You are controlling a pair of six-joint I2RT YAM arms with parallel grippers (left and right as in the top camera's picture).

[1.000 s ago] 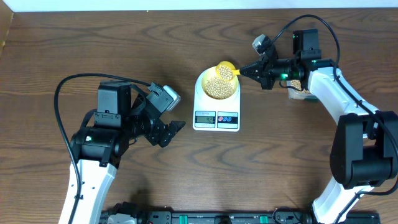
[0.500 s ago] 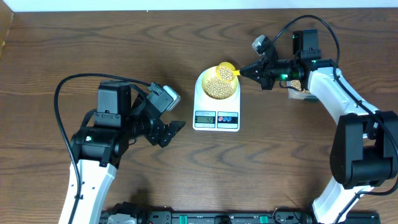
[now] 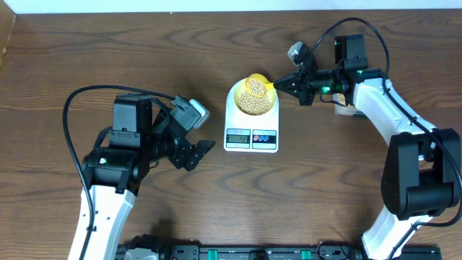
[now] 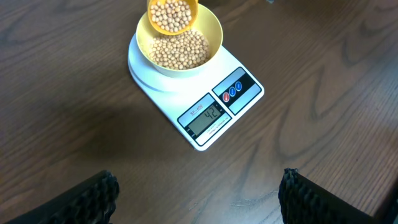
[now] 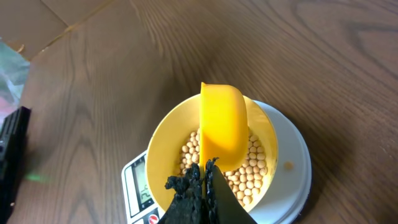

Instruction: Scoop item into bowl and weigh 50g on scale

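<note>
The left arm [image 3: 101, 209] and the right arm [image 3: 382, 101] share one build: smooth white shells joined by black, boxy joint housings. A thin black cable [image 3: 94, 89] loops off the left arm, and a second cable [image 3: 354, 20] arcs over the right. Each wrist carries a grey camera block [image 3: 191, 112]. The left hand [image 3: 198, 155] and right hand [image 3: 280, 84] are black, with coarsely textured fingers [image 4: 93, 199]. A small green light [image 3: 325, 88] glows near the right wrist.

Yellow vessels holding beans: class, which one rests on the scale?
The pale bowl, sitting on the white scale; the brighter scoop hangs tilted over it, held in the right gripper.
</note>
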